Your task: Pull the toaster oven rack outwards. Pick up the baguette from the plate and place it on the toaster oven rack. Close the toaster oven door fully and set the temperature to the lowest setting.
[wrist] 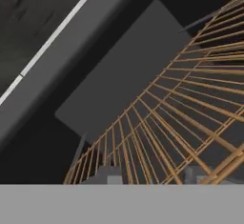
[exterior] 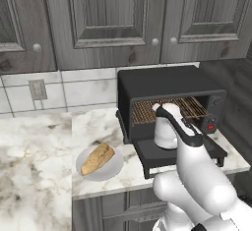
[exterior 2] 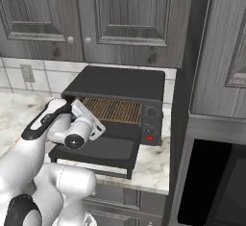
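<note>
The tool [wrist: 147,176] is seen open at the front edge of the brownish-copper wire-mesh rack [exterior: 167,109] inside the boxy matte black toaster oven [exterior: 165,85] — the drop-down door [exterior: 172,152] lies open beneath. The rack's long axis runs across the cavity, so the outward pull is judged to lie straight back toward the arm — the golden-tan baguette [exterior: 97,158] waits on the small white plate [exterior: 115,167], well apart on the marble worktop [exterior: 98,127].

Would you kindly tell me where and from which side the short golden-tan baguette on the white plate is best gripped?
Grip the golden-tan baguette around its middle, coming from above. It lies flat and uncovered on the small round white plate, so the fingers could close across its narrow width; its tapered end probably gives less to hold.
</note>
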Motion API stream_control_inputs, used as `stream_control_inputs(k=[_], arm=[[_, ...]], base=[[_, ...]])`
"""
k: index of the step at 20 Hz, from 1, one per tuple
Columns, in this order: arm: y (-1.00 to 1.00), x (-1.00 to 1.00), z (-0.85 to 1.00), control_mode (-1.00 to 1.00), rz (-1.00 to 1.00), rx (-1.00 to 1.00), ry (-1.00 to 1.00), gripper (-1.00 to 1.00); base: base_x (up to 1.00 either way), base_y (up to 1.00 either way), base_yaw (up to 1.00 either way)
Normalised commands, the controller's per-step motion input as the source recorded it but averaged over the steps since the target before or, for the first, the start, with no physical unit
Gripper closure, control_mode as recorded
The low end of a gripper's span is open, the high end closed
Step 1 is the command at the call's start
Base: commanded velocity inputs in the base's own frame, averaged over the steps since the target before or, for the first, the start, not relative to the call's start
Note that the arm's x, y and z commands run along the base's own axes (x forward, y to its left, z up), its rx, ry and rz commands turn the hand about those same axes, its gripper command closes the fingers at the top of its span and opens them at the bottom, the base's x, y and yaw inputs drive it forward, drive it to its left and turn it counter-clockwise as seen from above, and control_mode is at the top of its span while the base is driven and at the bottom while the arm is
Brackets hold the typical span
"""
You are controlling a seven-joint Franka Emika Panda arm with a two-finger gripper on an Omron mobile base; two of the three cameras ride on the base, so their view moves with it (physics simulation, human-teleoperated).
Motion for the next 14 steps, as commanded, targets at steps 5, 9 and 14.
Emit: stream_control_inputs(k=[5,9,14], arm=[[0.00,-0.46,0.00,-1.00,-0.01,0.02,0.04,1.00],[0.00,-0.08,0.00,-1.00,0.00,0.01,0.00,-1.00],[0.00,-0.04,0.00,-1.00,0.00,0.00,0.00,-1.00]], base=[[0.00,0.00,0.00],[0.00,0.00,0.00],[0.00,0.00,0.00]])
